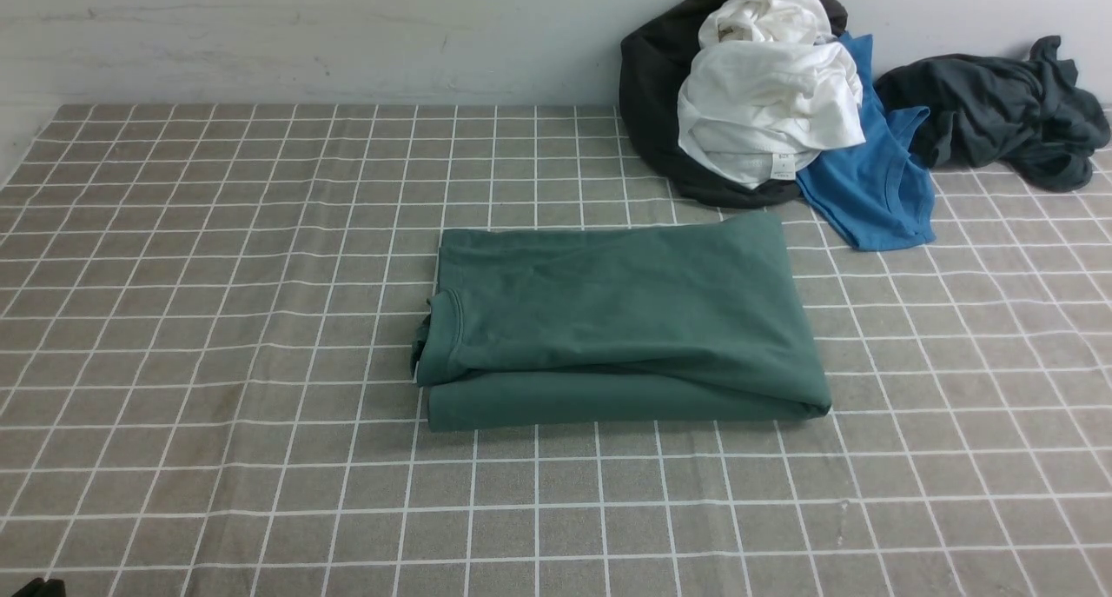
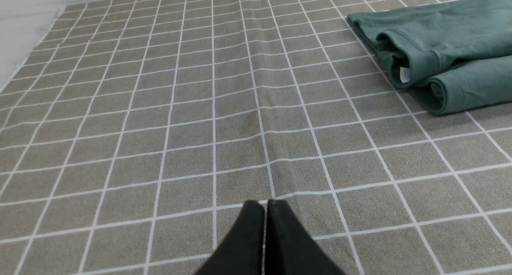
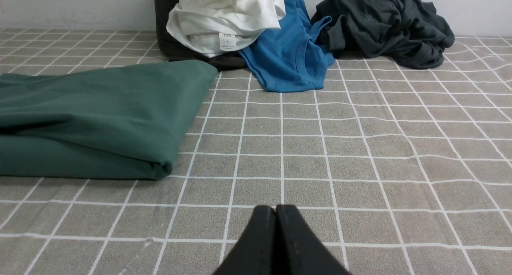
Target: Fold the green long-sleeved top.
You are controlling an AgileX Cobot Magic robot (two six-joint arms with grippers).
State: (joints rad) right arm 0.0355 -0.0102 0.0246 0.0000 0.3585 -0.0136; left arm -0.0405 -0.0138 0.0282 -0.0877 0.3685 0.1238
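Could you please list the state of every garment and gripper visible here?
green top: folded into a flat rectangle, lying alone on the cloth.
white shirt: crumpled, on top of the pile by the wall.
black garment: bunched under the white shirt.
blue shirt: unfolded, partly under the pile.
grey garment: crumpled by the wall.
left gripper: jaws shut, empty.
right gripper: jaws shut, empty.

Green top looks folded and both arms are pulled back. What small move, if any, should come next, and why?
Probably none beyond holding clear: the green top lies as a compact folded rectangle, and the left gripper and right gripper are shut, empty and apart from it.
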